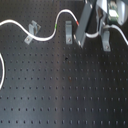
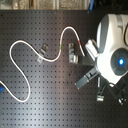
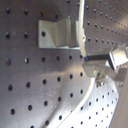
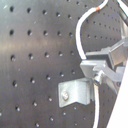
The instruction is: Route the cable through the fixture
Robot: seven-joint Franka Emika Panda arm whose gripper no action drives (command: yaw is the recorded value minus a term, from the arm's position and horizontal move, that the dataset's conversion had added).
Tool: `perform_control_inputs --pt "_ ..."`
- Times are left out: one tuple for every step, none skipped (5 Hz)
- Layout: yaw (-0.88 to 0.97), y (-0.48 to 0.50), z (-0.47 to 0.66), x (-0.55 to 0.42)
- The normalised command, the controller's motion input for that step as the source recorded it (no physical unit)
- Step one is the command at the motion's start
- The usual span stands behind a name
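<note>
The white cable (image 1: 45, 37) snakes across the black perforated board, with a green band (image 1: 57, 23) and a red band (image 1: 78, 21). In the second exterior view the cable (image 2: 20, 44) has its green band (image 2: 61, 46) near the middle fixture (image 2: 73, 54). My gripper (image 1: 104, 26) hovers over the fixture (image 1: 106, 41) on the first exterior view's right. In the first wrist view the cable (image 4: 79, 37) runs from its red band (image 4: 100, 7) into the fingers (image 4: 95, 67), right beside that fixture (image 4: 75, 95). The gripper (image 3: 97, 62) is shut on the cable (image 3: 81, 27) next to the fixture (image 3: 57, 32).
Two more metal fixtures stand in a row on the board, one (image 1: 32, 31) at the first exterior view's left and one (image 1: 69, 32) in its middle. A dark bar (image 1: 82, 25) juts from the wrist beside the middle fixture. The cable's blue end (image 2: 3, 90) lies at the second exterior view's left edge.
</note>
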Motion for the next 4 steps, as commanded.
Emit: perform_control_inputs --pt "-0.39 0.083 0.21 -0.072" --pt "-0.36 -0.011 0.0 -0.01" --pt "-0.27 0.009 0.0 -0.012" --pt "0.09 0.197 0.06 -0.07"
